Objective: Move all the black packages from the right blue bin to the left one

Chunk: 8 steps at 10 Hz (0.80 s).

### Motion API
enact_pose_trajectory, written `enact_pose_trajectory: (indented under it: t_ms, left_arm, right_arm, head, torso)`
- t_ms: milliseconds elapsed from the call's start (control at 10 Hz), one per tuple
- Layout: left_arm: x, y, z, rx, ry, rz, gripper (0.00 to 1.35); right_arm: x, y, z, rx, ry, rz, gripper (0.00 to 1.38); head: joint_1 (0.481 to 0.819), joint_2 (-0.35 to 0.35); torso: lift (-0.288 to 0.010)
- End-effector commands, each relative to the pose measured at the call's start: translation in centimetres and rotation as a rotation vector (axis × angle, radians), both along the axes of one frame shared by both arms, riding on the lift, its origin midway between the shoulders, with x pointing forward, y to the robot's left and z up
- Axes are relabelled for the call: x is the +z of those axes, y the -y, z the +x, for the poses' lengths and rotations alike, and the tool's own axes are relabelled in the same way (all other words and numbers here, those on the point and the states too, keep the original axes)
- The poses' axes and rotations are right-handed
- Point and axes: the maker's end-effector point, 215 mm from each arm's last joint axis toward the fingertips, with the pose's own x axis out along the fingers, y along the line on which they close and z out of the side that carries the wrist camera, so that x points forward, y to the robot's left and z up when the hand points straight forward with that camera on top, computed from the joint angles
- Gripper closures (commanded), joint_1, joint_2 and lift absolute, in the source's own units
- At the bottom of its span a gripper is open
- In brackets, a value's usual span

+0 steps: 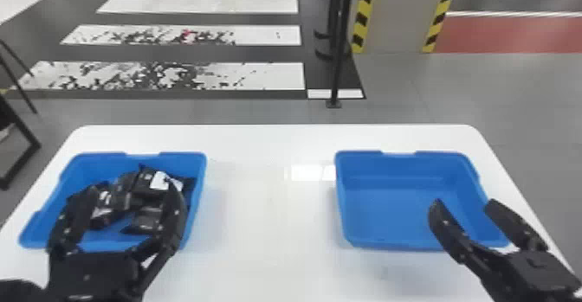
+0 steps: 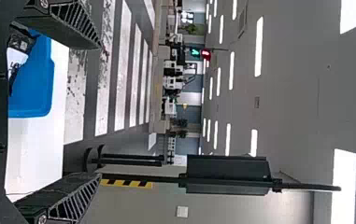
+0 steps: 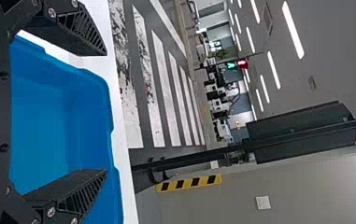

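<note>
Apparently all moved: black packages lie heaped in left bin, none seen in right bin; likely nothing left but backing off. At left bin, left claw spread wide, nothing gripped; right claw wide too, holding nothing, near right bin's near outer corner

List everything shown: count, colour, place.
Black packages: several, black, in left bin
Left blue plastic bin: one, blue, table's left
Right blue plastic bin: one, blue, table's right
White table: one, white, under bins
White floor stripes: several, white, beyond table
Slim black poles: unclear number, black, beyond table
Hazard strips: two, yellow-black, beyond table
Long ceiling lights: several, white, overhead
Left black claw: one, black, at left bin
Right black claw: one, black, at right bin
</note>
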Motion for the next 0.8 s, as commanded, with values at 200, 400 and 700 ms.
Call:
enact_pose_trajectory:
  t_ms: [200,400,700]
  left_arm:
    - [0.04,0.02,-0.02,-0.001,0.004,0.000,0.06]
    - [-0.15,0.00,-0.04,-0.001,0.001,0.000,0.07]
    - [-0.01,0.00,-0.06,-0.001,0.006,0.000,0.07]
  right_arm:
    - [0.00,0.02,-0.06,-0.002,-0.001,0.005,0.14]
    - [0.00,0.02,-0.06,-0.002,-0.001,0.005,0.14]
    - [0.00,0.02,-0.06,-0.003,-0.001,0.006,0.14]
  head:
    - [0.695,-0.001]
    - [0.695,-0.002]
    - [0.695,-0.002]
  torso:
    - [-0.132]
    - [-0.132]
    - [-0.132]
